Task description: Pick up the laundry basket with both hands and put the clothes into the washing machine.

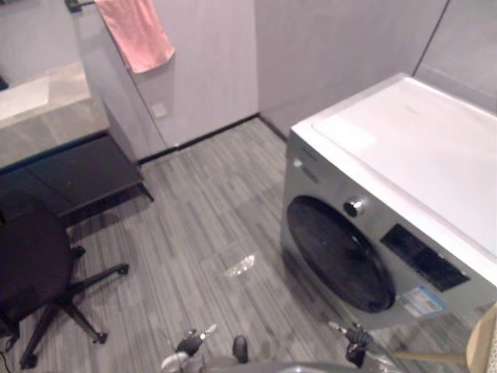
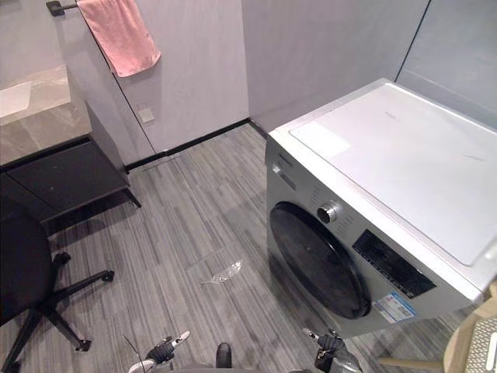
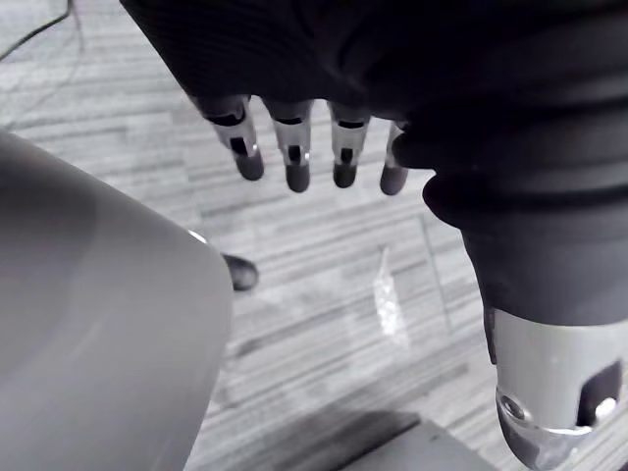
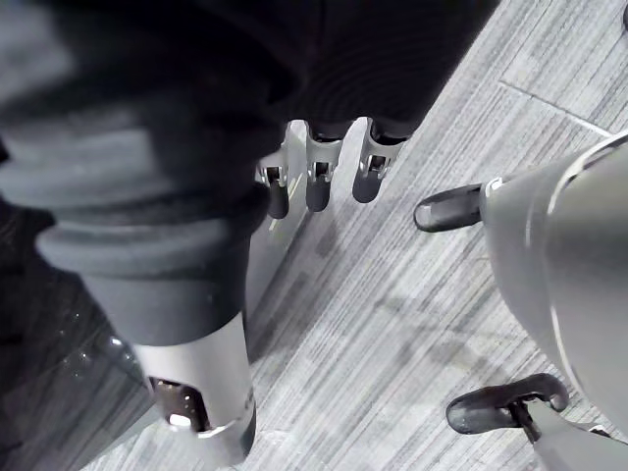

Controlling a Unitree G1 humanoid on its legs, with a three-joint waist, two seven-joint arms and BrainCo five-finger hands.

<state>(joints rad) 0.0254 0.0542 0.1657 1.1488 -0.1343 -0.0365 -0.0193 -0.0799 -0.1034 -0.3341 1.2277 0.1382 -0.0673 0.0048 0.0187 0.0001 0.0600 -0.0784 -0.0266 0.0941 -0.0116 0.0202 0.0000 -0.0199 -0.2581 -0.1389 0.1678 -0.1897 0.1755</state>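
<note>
The grey front-loading washing machine [image 1: 373, 233] stands on the right with its white top bare and its round dark door [image 1: 338, 252] closed. My left hand [image 3: 294, 157] hangs over the striped grey floor, fingers straight and relaxed, with nothing in them. My right hand [image 4: 314, 167] hangs the same way above the floor, fingers loose and holding nothing. A tan woven thing with a wooden frame [image 2: 470, 342] shows at the lower right corner, beside the machine; I cannot tell what it is.
A black office chair [image 1: 35, 272] stands on the left in front of a dark low cabinet [image 1: 78, 171]. A pink towel [image 1: 136, 31] hangs on the far wall. A small clear plastic scrap [image 1: 239, 266] lies on the floor before the machine.
</note>
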